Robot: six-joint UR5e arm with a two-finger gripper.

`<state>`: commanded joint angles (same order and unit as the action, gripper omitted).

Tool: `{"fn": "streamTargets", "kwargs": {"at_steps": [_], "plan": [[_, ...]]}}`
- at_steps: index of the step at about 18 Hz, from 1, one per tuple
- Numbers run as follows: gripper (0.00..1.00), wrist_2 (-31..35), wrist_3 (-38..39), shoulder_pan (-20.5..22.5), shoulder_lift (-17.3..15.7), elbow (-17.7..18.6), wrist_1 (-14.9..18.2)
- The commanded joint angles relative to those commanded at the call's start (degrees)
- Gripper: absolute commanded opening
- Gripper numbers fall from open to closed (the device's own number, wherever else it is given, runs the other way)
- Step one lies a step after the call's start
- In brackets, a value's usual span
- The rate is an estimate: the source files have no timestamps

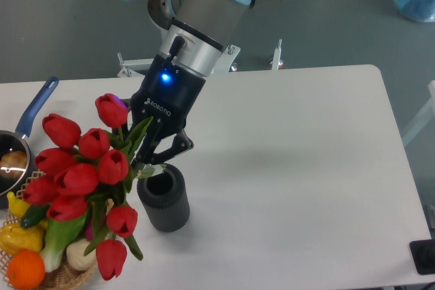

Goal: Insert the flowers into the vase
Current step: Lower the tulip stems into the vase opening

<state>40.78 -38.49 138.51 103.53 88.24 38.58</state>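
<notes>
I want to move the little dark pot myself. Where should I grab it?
Grip the dark grey ribbed cylindrical vase around its upright side, coming from the right. The red tulip bunch and the pincer crowd its left and top, so the right is probably easiest.

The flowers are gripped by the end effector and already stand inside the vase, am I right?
Not quite: the end effector does grip the flowers, but the camera view shows them tilted beside the vase, whose mouth is empty.
</notes>
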Motion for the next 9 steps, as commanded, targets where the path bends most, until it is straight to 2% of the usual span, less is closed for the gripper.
{"fn": "streamTargets", "kwargs": {"at_steps": [9], "plan": [[0.18,-2.46,-1.41,0.44,0.53,1.5,0.0]]}}
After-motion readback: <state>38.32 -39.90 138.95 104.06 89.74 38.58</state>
